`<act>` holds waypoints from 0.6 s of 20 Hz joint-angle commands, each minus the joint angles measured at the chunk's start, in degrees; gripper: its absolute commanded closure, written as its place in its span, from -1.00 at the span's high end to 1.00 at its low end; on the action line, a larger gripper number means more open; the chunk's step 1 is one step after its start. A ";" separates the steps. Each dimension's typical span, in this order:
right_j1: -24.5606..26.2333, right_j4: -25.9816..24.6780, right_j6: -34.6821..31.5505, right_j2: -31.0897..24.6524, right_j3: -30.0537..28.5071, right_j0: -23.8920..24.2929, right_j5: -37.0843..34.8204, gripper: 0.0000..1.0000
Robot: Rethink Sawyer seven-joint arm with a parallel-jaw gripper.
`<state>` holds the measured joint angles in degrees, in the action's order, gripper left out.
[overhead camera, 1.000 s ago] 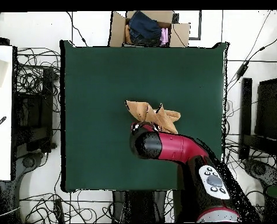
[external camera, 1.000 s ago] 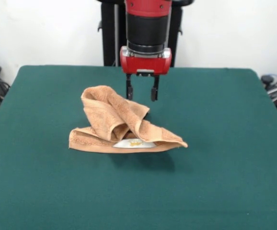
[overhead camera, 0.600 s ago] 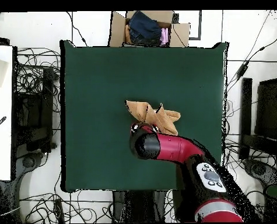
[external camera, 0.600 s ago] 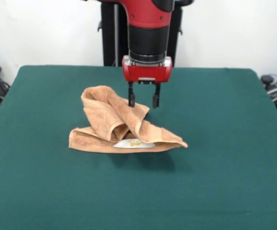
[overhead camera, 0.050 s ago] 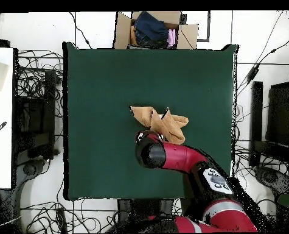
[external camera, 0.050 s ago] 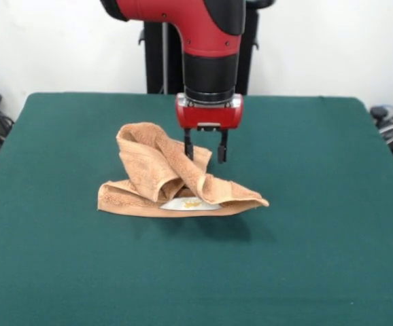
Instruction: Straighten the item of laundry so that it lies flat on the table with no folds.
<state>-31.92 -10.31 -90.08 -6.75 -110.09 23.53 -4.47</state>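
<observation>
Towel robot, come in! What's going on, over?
Gripper open, low at the towel's far edge. Towel crumpled, folds piled up, label showing. Table around it bare, over.

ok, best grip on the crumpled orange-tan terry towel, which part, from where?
Probably the raised fold at the far edge of the orange-tan terry towel, taken from straight above. That ridge stands well off the dark green felt table, so it offers cloth to pinch, whereas the front band lies flat. The open black gripper hangs right at that fold, one finger against the cloth.

gripper (external camera, 0.050 s ago: 204, 149) lower, fingers now at towel's (external camera, 0.050 s ago: 173, 176) rear fold; towel's right tip nudged slightly
</observation>
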 commanded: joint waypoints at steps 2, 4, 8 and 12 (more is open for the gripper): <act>2.10 -2.32 -8.83 -1.26 -4.54 0.68 2.74 1.00; 1.85 -2.17 -8.94 -1.05 -4.66 0.44 2.75 1.00; 1.83 -2.11 -9.00 -0.84 -4.75 0.17 3.23 1.00; 1.03 -1.65 -9.30 0.10 -4.89 -0.74 3.23 1.00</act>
<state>-31.20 -10.30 -90.08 -6.50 -112.85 23.56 -4.04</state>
